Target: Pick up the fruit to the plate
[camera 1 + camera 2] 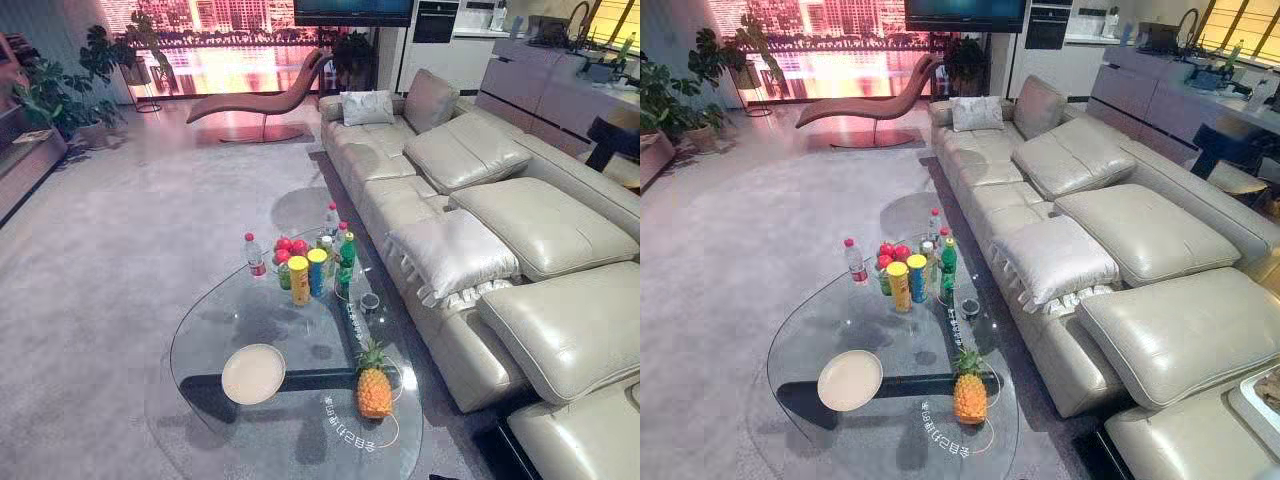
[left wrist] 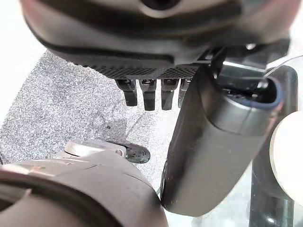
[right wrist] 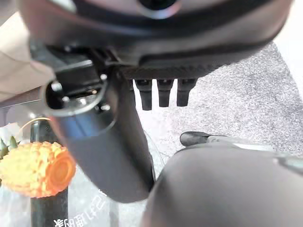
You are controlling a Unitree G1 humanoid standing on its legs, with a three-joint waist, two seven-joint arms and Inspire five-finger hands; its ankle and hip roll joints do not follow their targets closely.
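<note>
A pineapple (image 1: pixel 374 385) lies on its side at the near right end of the oval glass table (image 1: pixel 225 315). It also shows close to my right hand (image 3: pixel 156 52), as the pineapple (image 3: pixel 35 169) beyond the thumb. A round cream plate (image 1: pixel 253 373) lies to its left on the glass, bare; the plate's rim (image 2: pixel 286 156) shows past my left hand (image 2: pixel 142 59). Several red round fruits (image 1: pixel 290 247) sit among bottles at the table's far end. Both hands hang with fingers straight and relaxed, holding nothing.
A water bottle (image 1: pixel 255 256), yellow and blue cans (image 1: pixel 299 279) and a green bottle (image 1: pixel 346 262) cluster at the far end. A long beige leather sofa (image 1: pixel 480 230) runs along the table's right side. Grey carpet (image 1: pixel 110 250) spreads to the left, with a lounge chair (image 1: pixel 265 105) farther back.
</note>
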